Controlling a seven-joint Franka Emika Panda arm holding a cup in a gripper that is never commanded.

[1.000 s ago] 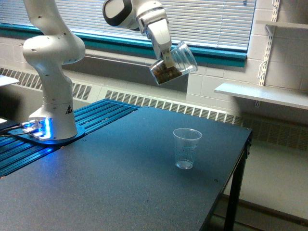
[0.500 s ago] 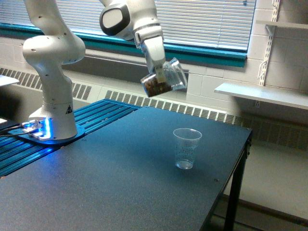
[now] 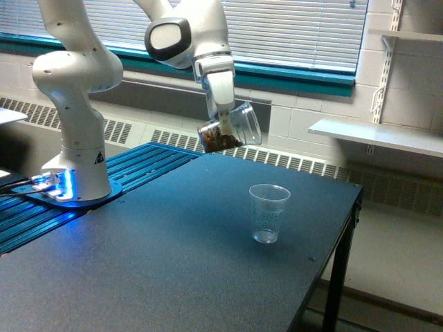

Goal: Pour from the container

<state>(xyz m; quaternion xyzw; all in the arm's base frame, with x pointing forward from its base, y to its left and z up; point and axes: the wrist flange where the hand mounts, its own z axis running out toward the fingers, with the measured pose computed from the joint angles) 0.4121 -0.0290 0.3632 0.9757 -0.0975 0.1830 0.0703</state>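
At the exterior view's left stands the white base of the Panda arm [image 3: 73,149], bolted to a blue-lit plate on a ribbed blue platform [image 3: 138,176]; the arm rises out of frame and comes back down to the gripper [image 3: 223,119], whose jaws are clenched on the container [image 3: 230,128]; the fingers themselves are mostly masked by the glassy wall, so the exact contact is hard to make out, though the hold looks to be on the side nearer the base end. The container is a clear, wide-mouthed cylindrical jar, held in the air above the far part of the dark desk [image 3: 173,277], clear of its surface; its long axis lies tilted well off upright, the mouth turned toward the exterior view's right and slightly up, the closed end lower and to the left; a dark brown, granular-looking load sits heaped in that lower end, none of it at the lip. Further right and nearer the camera, the small clear plastic cup [image 3: 268,213] stands upright on the desk, seemingly empty, with faint printed marks on its wall; it lies below and to the right of the jar's mouth, well apart from it. The pour, by my judgement, turns on that offset: the mouth must be carried right and toward the cup, then tipped further downward, before anything would land inside; tipped where it hangs, the contents would likely fall short on the desk.
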